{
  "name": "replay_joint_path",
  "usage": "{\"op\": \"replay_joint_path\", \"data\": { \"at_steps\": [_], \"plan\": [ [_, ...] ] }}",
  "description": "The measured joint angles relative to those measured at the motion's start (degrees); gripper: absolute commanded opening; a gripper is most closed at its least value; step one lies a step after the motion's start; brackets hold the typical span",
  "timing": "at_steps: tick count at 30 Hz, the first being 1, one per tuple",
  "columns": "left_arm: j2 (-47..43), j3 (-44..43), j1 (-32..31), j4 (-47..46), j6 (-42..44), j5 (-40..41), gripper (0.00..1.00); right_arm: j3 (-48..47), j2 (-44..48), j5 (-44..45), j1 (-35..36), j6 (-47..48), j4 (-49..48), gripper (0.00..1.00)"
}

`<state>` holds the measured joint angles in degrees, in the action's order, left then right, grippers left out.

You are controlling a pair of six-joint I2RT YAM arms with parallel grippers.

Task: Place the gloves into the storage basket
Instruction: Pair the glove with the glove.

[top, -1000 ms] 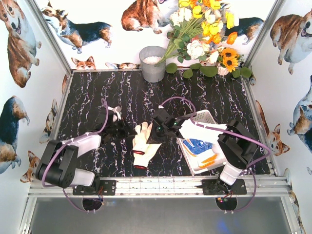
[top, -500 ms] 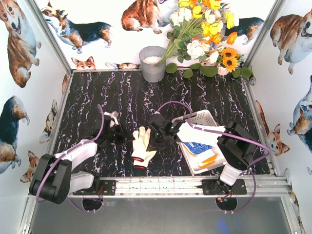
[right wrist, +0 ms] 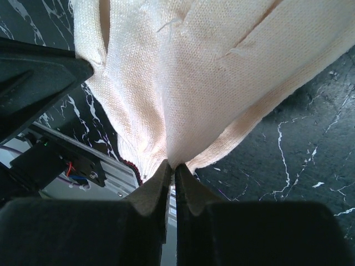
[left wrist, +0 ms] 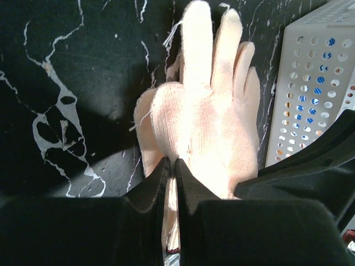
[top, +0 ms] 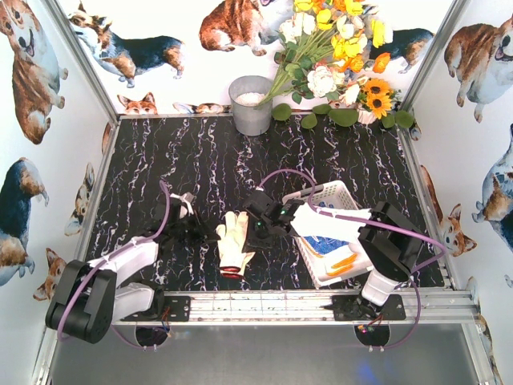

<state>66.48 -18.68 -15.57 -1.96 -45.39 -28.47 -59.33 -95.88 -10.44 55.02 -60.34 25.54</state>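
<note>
A cream knit glove point(top: 234, 245) lies between both arms at the table's front middle, fingers pointing away, red-edged cuff toward the rail. My left gripper point(top: 216, 238) is shut on its left edge; the left wrist view shows the pinched fabric at my left gripper point(left wrist: 172, 166) and the glove point(left wrist: 205, 116) beyond it. My right gripper point(top: 252, 235) is shut on the glove's right edge, and the right wrist view shows my right gripper point(right wrist: 172, 167) pinching the glove point(right wrist: 211, 66). The white storage basket point(top: 340, 193) stands just right, holding a blue-dotted glove point(top: 327, 243) and an orange-cuffed one point(top: 346, 263).
A grey metal bucket point(top: 252, 104) stands at the back middle, with a flower bunch point(top: 337, 56) to its right. The basket's perforated wall point(left wrist: 310, 83) is close beside the held glove. The aluminium rail point(top: 264, 305) runs along the near edge.
The left arm has folded down toward the front and both grippers have moved that way. The glove between them has bunched narrower.
</note>
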Motion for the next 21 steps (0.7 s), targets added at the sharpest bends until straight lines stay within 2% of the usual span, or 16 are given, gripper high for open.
{"op": "replay_joint_path", "data": {
  "at_steps": [11,21],
  "plan": [
    [-2.21,2.56,-0.11,-0.2,-1.33,0.28,0.0,1.01,-0.07,0.02,0.7,-0.63,-0.02,0.0],
    [1.16,2.54,-0.13,-1.77,-1.09,0.35,0.0,1.01,-0.55,0.37,0.85,-1.29,0.02,0.01]
  ]
}}
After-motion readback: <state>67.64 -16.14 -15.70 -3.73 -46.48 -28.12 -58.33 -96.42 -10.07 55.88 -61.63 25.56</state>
